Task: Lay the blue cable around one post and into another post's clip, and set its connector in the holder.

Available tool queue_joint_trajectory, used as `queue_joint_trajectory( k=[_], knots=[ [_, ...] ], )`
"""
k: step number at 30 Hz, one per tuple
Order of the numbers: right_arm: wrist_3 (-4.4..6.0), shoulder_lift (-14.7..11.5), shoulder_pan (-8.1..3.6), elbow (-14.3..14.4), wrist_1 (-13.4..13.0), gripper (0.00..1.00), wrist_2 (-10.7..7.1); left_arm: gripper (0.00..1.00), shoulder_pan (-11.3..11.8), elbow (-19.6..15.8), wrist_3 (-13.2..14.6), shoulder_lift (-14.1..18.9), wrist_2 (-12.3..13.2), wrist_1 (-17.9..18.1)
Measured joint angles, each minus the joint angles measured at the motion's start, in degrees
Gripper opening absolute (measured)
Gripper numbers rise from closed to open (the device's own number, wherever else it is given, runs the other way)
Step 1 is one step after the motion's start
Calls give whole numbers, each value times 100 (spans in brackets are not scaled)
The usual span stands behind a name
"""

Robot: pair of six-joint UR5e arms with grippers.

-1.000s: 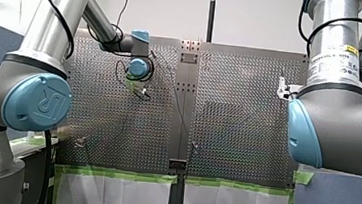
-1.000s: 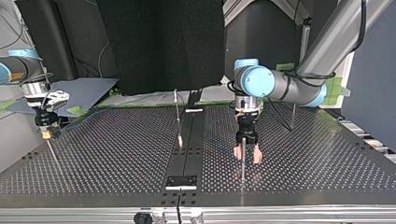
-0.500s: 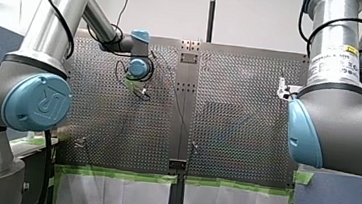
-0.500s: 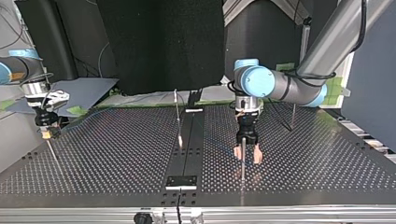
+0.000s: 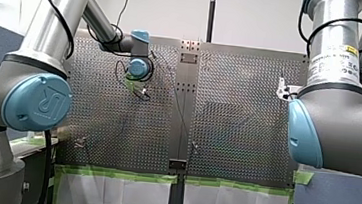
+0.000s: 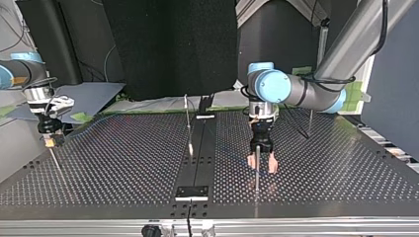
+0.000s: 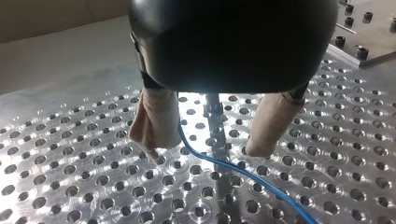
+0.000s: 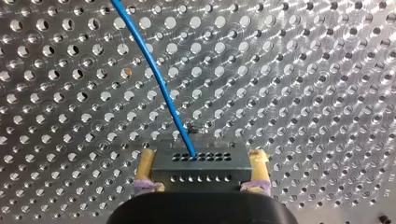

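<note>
Blue cable (image 8: pixel 161 81), connector (image 8: pixel 200 171) in right gripper (image 8: pixel 202 161)

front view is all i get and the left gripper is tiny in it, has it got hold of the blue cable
Observer: No. The left wrist view shows the left gripper open, its fingers on either side of a post. The blue cable runs loose between them.
Operator: ok so where's the connector
Observer: In the right gripper. The right wrist view shows the connector clamped between its yellow pads, with the cable leading out of its face, ahead of the gripper.
</note>
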Motion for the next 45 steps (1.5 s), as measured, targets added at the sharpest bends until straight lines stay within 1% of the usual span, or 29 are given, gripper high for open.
queue_joint_trajectory(
  k=[5, 8, 31, 33, 35, 36, 37, 38, 39, 40, 41, 42, 43, 45],
  knots=[
    [50, 6, 0, -3, -45, 0, 10, 100, 1, -2, 0, 0, 0, 0],
    [60, 7, 1, -5, -67, 0, 14, 100, 1, -1, 0, 0, 0, 0],
    [74, 6, 27, -29, -36, 0, 41, 100, 5, -3, 0, 0, 0, 0],
    [-40, -5, -47, -12, 23, 0, -61, 100, 5, -1, 0, 0, 0, 4],
    [-50, -5, -58, -1, 50, 22, -70, 100, 6, -1, 0, 0, 0, 6],
    [-51, 0, -62, 5, 47, 22, -70, 100, 7, -2, 0, 0, 0, 7],
    [-51, 3, -62, 10, 46, 38, -71, 100, 7, -3, 0, 0, 0, 9],
    [-51, 6, -62, 14, 46, 48, -71, 100, 7, -2, 0, 0, 0, 10],
    [-51, 7, -62, 13, 44, 48, -71, 100, 8, -2, 0, 0, 1, 13],
    [-52, 6, -62, 13, 45, 60, -71, 100, 9, -3, 0, 0, 5, 15],
    [-51, 6, -62, 13, 45, 68, -71, 100, 10, -3, 0, 0, 12, 18],
    [-51, 6, -62, 13, 44, 68, -70, 100, 13, -4, 0, 0, 23, 21],
    [-51, 6, -62, 13, 44, 78, -71, 100, 14, -5, 0, 0, 31, 22],
    [-51, 6, -61, 11, 43, 78, -71, 100, 16, -2, 0, 0, 43, 23]
  ],
)
